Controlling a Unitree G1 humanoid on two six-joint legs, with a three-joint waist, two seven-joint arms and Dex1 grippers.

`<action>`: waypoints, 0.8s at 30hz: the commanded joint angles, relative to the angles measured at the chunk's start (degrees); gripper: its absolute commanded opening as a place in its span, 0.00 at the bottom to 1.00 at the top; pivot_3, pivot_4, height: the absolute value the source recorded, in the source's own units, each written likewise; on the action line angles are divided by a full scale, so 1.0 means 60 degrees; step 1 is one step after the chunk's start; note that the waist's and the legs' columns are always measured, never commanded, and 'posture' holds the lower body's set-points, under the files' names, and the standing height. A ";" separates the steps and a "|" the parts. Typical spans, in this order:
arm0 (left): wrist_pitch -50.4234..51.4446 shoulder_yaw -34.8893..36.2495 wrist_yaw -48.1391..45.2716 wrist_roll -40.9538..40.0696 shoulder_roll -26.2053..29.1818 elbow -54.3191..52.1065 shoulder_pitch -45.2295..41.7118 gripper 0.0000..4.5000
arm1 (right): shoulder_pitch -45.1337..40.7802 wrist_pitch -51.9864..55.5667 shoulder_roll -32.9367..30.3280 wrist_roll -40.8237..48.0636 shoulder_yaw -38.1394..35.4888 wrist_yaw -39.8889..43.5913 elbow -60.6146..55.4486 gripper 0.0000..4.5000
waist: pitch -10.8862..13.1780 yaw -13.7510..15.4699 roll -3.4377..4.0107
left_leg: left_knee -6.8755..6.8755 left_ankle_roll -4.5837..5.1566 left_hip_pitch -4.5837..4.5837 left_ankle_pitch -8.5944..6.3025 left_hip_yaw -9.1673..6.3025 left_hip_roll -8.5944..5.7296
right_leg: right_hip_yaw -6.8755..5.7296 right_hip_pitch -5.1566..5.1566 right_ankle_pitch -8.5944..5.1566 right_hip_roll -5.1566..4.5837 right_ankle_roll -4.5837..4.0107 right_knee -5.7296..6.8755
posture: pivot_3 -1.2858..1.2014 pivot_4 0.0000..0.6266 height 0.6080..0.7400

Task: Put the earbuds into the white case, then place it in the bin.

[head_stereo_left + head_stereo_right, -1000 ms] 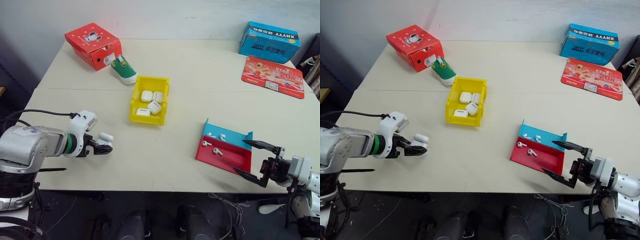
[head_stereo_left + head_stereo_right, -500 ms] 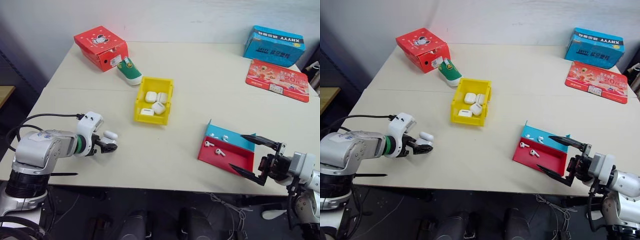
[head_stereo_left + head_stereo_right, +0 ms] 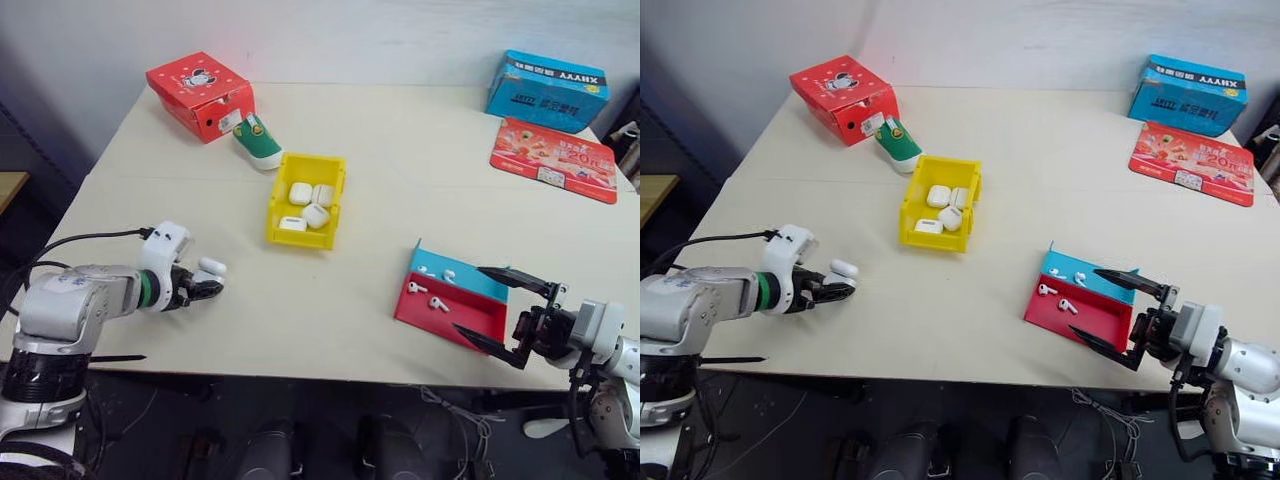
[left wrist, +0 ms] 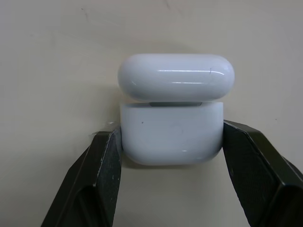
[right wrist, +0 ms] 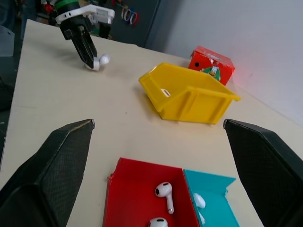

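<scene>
Case [image 4: 171,135] near the desk's left front edge, lid flipped up on its hinge, body pinched across its two sides by the left tool [image 4: 171,142], black fingers [image 4: 106,163] pressed flat against the glossy shell. Probably light and rigid, but smooth and rounded, so likely to squirt out of a hard or off-centre squeeze; best held low on the body, as here, well clear of the lid and hinge, which look like the weak part. Earbuds [image 3: 437,303] tiny and slick, lying in the red half of the low red-and-blue tray [image 3: 470,322] near the right front edge, two more pale ones in the blue half [image 3: 1079,278]; presumably feather-light and prone to roll or skid, so better taken across the stem or bulb with a gentle, slow close. Right tool [image 3: 1118,318] spread wide, hanging at the tray's right end, gripping nothing. Yellow bin [image 3: 334,192] toward the desk's middle, between case and tray, already carrying several closed white cases. Farther out: green-and-white shoe [image 3: 258,141] and red box [image 3: 198,92] at the far left corner, blue box [image 3: 546,88] and red leaflet [image 3: 552,158] at the far right.
</scene>
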 commanded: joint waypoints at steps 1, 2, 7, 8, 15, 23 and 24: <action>-0.4883 0.1722 -0.2632 -0.0500 -0.0284 0.0110 0.0520 0.61 | 0.0194 0.0128 -0.0352 -0.0159 -0.0313 -0.0309 -0.0350 1.00 | 0.0002 -0.0031 -0.0003 | -0.0002 -0.0002 -0.0012 -0.0001 -0.0001 0.0001 | -0.0004 -0.0008 -0.0002 -0.0001 -0.0004 -0.0007 | 0.52 0.24 1.00; -0.6326 0.2104 -0.3458 -0.0776 -0.0661 0.0156 0.0670 0.61 | 0.0258 0.0260 -0.0495 -0.0160 -0.0514 -0.0469 -0.0397 1.00 | 0.0002 -0.0029 -0.0003 | -0.0005 -0.0004 -0.0015 -0.0004 -0.0001 0.0001 | -0.0010 -0.0010 -0.0002 -0.0005 -0.0004 -0.0016 | 0.52 0.24 1.00; -0.8319 0.1797 -0.4932 -0.1102 -0.1330 -0.0221 0.1528 0.61 | 0.1035 0.1263 -0.1449 -0.0127 -0.1567 -0.1046 -0.0897 1.00 | 0.0000 0.0095 0.0002 | -0.0008 0.0011 -0.0022 -0.0036 -0.0001 -0.0002 | -0.0020 0.0006 -0.0001 -0.0009 -0.0002 -0.0070 | 0.52 0.24 1.00; -0.8367 0.1511 -0.4962 -0.1297 -0.1632 -0.0606 0.1608 0.61 | 0.1554 0.1650 -0.1639 -0.0223 -0.1940 -0.1227 -0.1211 1.00 | 0.0001 0.0114 -0.0001 | -0.0010 0.0022 -0.0023 -0.0046 -0.0002 -0.0002 | -0.0022 0.0008 -0.0001 -0.0008 -0.0002 -0.0073 | 0.52 0.24 1.00; -0.8627 -0.0445 -0.5145 -0.2314 -0.3607 -0.2483 0.2006 0.61 | 0.5059 0.3523 -0.1993 -0.1302 -0.4363 -0.1868 -0.1966 1.00 | -0.0006 0.0304 -0.0006 | 0.0003 0.0070 -0.0050 -0.0084 -0.0005 -0.0007 | -0.0034 0.0028 0.0014 0.0002 0.0024 -0.0131 | 0.52 0.24 1.00; -0.9735 -0.1679 -0.5273 -0.1840 -0.4763 -0.1795 0.1726 0.61 | 0.5308 0.4787 -0.2156 -0.1342 -0.4940 -0.2486 -0.2564 1.00 | -0.0021 0.0078 0.0015 | 0.0009 0.0099 -0.0032 -0.0090 0.0043 0.0016 | -0.0018 0.0069 0.0042 0.0032 0.0076 -0.0212 | 0.52 0.24 1.00; -0.9796 -0.1752 -0.5350 -0.1849 -0.4801 -0.1663 0.1603 0.61 | 0.5082 0.5679 -0.2540 -0.1063 -0.4824 -0.2703 -0.3192 1.00 | -0.0029 0.0046 0.0028 | 0.0009 0.0099 -0.0027 -0.0090 0.0043 0.0020 | -0.0016 0.0070 0.0042 0.0034 0.0075 -0.0210 | 0.52 0.24 1.00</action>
